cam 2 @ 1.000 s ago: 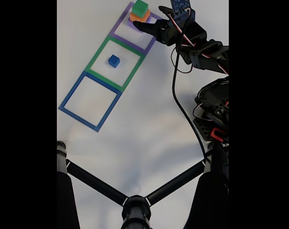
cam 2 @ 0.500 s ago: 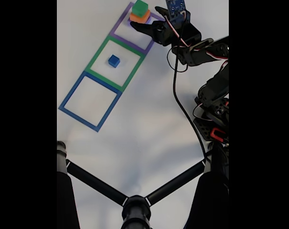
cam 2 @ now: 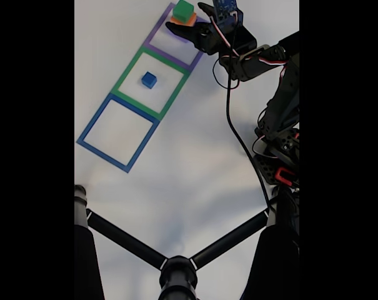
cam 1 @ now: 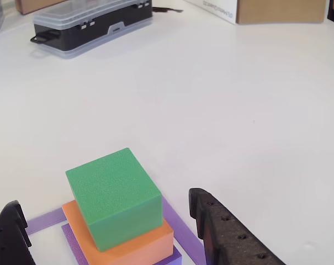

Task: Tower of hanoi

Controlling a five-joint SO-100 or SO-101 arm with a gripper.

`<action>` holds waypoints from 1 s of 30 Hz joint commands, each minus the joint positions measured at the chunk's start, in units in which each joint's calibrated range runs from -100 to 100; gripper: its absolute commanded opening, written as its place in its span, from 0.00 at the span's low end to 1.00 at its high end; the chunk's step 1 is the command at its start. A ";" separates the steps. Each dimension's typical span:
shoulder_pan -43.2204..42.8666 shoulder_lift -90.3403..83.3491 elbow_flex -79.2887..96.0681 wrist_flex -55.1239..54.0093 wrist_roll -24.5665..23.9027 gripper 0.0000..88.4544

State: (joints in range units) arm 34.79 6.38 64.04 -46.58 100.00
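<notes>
- Looking down from your fixed view, you have the gripper (cam 2: 189,15) at the top of the white table (cam 2: 195,162), its black fingers spread wide and reaching toward the stack in the purple frame (cam 2: 156,41).
- In the other view, you see one finger (cam 1: 233,234) at the lower right and the second at the lower left edge, with the stack sitting in the gap between them; neither finger touches a block, and the tool holds nothing.
- Your stack has the green block (cam 1: 114,196) on top of the orange block (cam 1: 139,245), which rests on the purple block (cam 1: 175,258), seen only as a thin edge beneath it.
- From the fixed view, that stack sits in the far corner of the purple frame, the green block (cam 2: 183,9) uppermost.
- You have the small blue cube (cam 2: 149,79) alone inside the green frame (cam 2: 127,76), well apart from the stack.
- Next in the row, the blue frame (cam 2: 90,125) has nothing inside it.
- Across the table in the other view, a grey and black case (cam 1: 92,25) lies at the far side, with a cardboard box (cam 1: 280,11) beyond it to the right.
- A black tripod (cam 2: 176,265) spreads across the bottom of your fixed view.
</notes>
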 commanded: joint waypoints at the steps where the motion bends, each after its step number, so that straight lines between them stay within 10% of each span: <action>1: -1.36 0.51 -2.75 -2.67 0.00 0.41; 30: -3.57 4.60 -7.02 -2.35 0.00 0.28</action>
State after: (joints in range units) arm 32.46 12.01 58.28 -48.24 100.00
